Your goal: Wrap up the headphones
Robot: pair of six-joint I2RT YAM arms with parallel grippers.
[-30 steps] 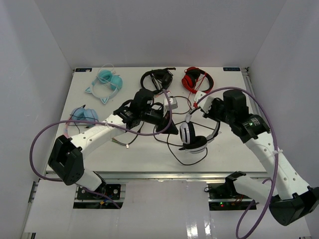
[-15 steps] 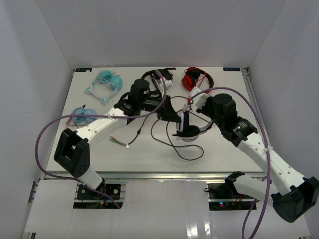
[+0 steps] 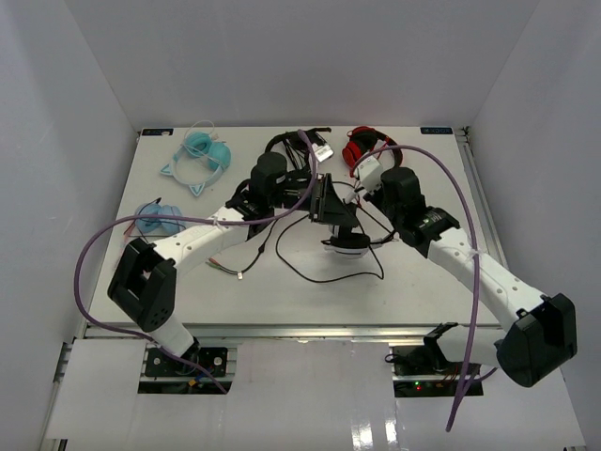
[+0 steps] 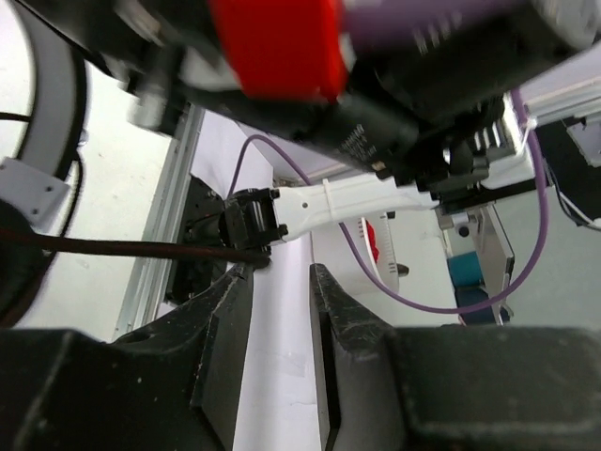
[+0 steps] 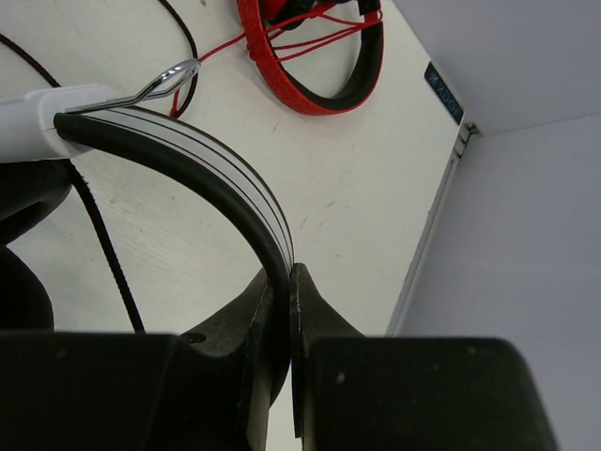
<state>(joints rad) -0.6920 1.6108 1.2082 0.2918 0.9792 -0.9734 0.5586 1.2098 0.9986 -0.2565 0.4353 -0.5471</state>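
Note:
The white headphones [image 3: 349,242] hang above mid-table, one round white cup lowest. My right gripper [image 3: 361,188] is shut on their black-padded headband [image 5: 216,174], and the jaws [image 5: 286,274] pinch the band edge-on. The thin black cable [image 3: 319,272] trails from the cup in loose loops over the table. My left gripper [image 3: 331,202] is almost directly over the headphones, higher than the band. Its jaws [image 4: 282,272] stand apart with nothing between them. A stretch of the cable [image 4: 113,247] runs in from the left and ends against the left fingertip.
A red pair [image 3: 368,148] lies at the back right and shows in the right wrist view [image 5: 310,56]. An all-black pair [image 3: 286,146] lies at the back centre. Teal cat-ear headphones [image 3: 199,155] and a blue pair [image 3: 155,218] lie at the left.
My right gripper has carried the headphones slightly back and lower over the table. My left gripper has moved back and right above them. The cable loops have shifted.

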